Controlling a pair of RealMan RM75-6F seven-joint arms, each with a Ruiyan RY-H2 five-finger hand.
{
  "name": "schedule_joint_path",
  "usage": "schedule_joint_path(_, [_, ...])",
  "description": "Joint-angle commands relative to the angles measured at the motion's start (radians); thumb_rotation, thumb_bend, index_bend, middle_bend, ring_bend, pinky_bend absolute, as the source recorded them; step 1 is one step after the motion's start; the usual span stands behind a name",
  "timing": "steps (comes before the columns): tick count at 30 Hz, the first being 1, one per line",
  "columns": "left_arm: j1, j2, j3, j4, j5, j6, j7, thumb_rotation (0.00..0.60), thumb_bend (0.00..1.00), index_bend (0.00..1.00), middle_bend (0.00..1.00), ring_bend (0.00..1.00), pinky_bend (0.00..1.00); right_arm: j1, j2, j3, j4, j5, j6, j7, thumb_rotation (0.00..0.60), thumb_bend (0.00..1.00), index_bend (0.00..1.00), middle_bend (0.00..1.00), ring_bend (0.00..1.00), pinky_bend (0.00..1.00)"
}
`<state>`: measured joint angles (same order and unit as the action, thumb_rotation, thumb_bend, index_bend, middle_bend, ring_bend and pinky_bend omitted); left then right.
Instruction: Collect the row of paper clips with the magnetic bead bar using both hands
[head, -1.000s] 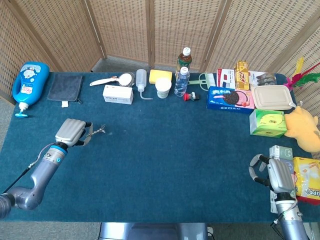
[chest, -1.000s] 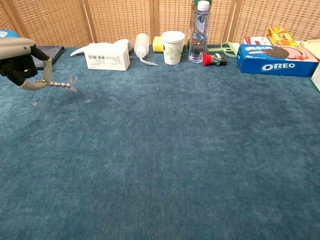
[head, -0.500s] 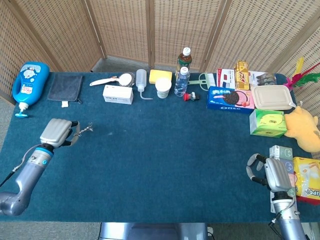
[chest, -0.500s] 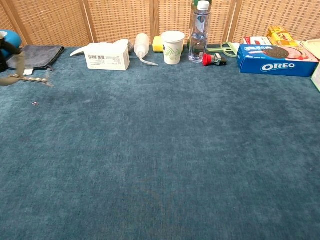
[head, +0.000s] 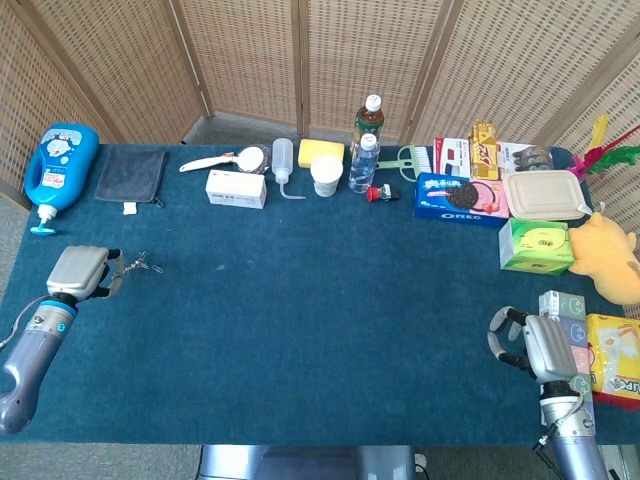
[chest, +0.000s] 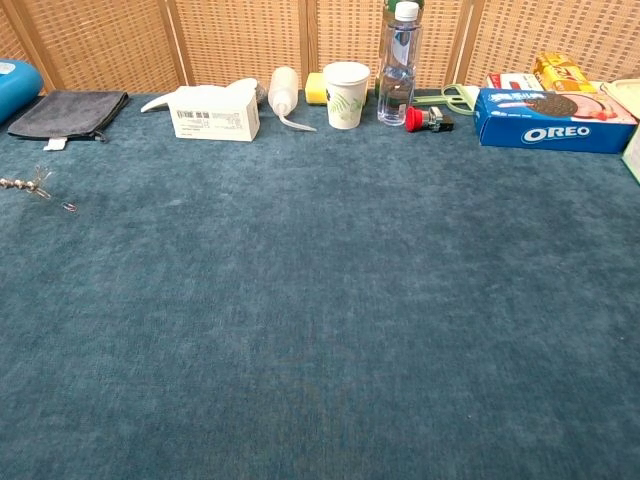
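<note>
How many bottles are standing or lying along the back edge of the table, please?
4: a blue bottle lying at the far left, a white squeeze bottle beside the white box, and a clear water bottle with a green-labelled bottle behind it. Others may be hidden.

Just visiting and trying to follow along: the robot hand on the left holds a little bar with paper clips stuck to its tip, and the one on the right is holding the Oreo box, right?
Not quite. The right robot hand holds nothing; the head view shows it at the table's near edge, far from the Oreo box. The left robot hand does hold the bar with paper clips at its tip.
</note>
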<state>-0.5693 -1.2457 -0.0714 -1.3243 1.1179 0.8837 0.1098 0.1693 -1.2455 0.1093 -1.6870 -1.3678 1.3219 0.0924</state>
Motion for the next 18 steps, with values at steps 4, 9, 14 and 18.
schedule_joint_path(4, [0.002, -0.024, 0.001, 0.03, -0.005, -0.017, -0.009, 0.6, 0.71, 0.62, 0.93, 1.0, 1.0, 0.001, -0.001, -0.001, -0.003, 0.002, -0.001, -0.007, 0.6, 0.41, 0.57, 0.61, 0.62, 0.83])
schedule_joint_path(9, [-0.005, -0.048, -0.006, 0.058, 0.001, -0.029, -0.015, 0.6, 0.71, 0.62, 0.93, 1.0, 1.0, 0.0, 0.001, -0.001, -0.008, 0.005, 0.002, -0.015, 0.6, 0.41, 0.57, 0.61, 0.62, 0.83])
schedule_joint_path(14, [-0.014, -0.065, -0.014, 0.069, 0.009, -0.038, -0.018, 0.6, 0.71, 0.62, 0.93, 1.0, 1.0, -0.001, 0.004, 0.0, -0.014, 0.013, 0.002, -0.02, 0.6, 0.41, 0.57, 0.62, 0.62, 0.83])
schedule_joint_path(18, [-0.019, -0.071, -0.018, 0.069, 0.013, -0.041, -0.014, 0.6, 0.71, 0.62, 0.93, 1.0, 1.0, -0.003, 0.006, 0.0, -0.015, 0.019, 0.001, -0.021, 0.6, 0.41, 0.57, 0.62, 0.62, 0.83])
